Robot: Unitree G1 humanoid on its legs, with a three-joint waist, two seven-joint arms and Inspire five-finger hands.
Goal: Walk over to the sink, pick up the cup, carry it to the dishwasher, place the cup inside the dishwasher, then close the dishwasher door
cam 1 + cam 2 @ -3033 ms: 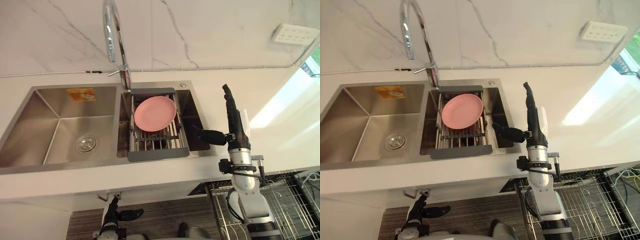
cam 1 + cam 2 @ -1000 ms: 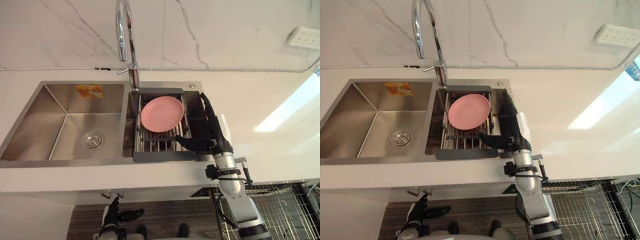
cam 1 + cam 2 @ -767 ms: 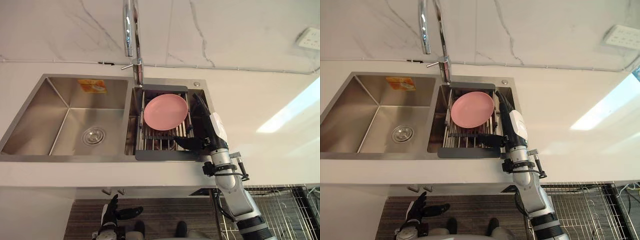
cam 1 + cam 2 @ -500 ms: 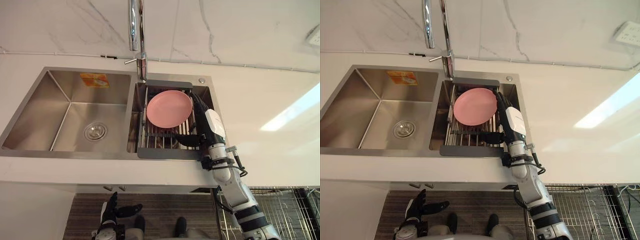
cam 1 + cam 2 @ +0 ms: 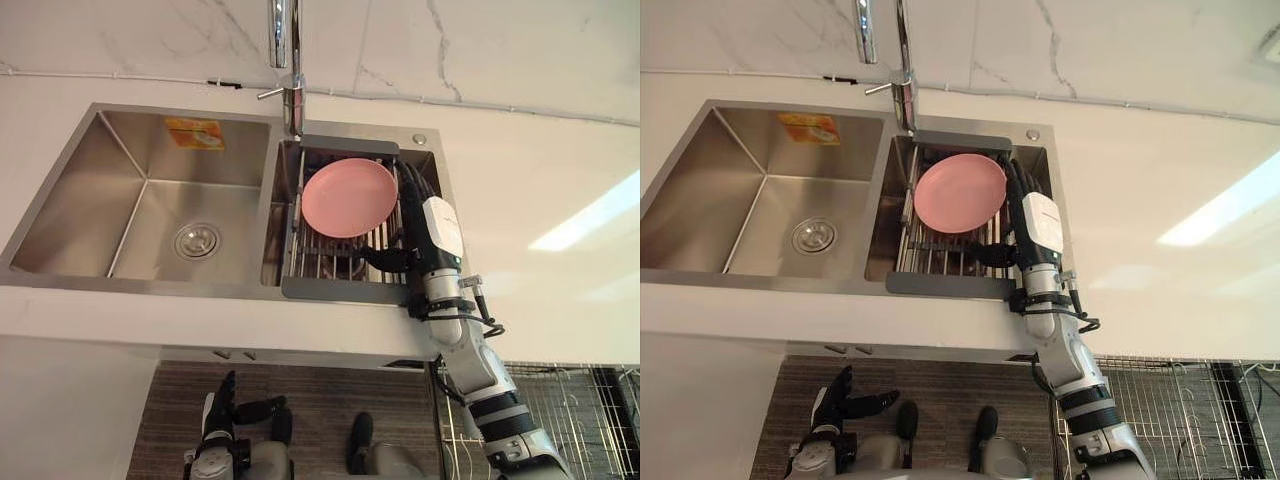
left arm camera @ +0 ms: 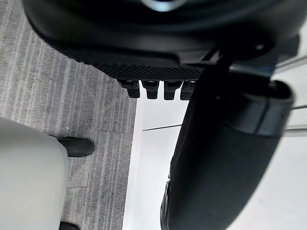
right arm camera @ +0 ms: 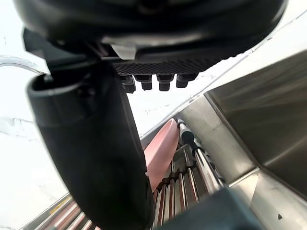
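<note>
The sink is brushed stainless steel and its tap is polished chrome. The white bench looks smooth and glossy. The pink plate looks like matt plastic. The rack has metal rods and dark plastic end bars.

Pink plate on rack, chrome faucet

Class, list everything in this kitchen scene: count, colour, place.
sink: one, steel, in the counter
counter: one, white, around sink
tap: one, chrome, behind the sink
rack: one, grey, over right basin
plate: one, pink, on the rack
sticker: one, orange, left basin
wire basket: one, metal, lower right
right hand: one, dark, beside the plate
left hand: one, dark, near the floor
</note>
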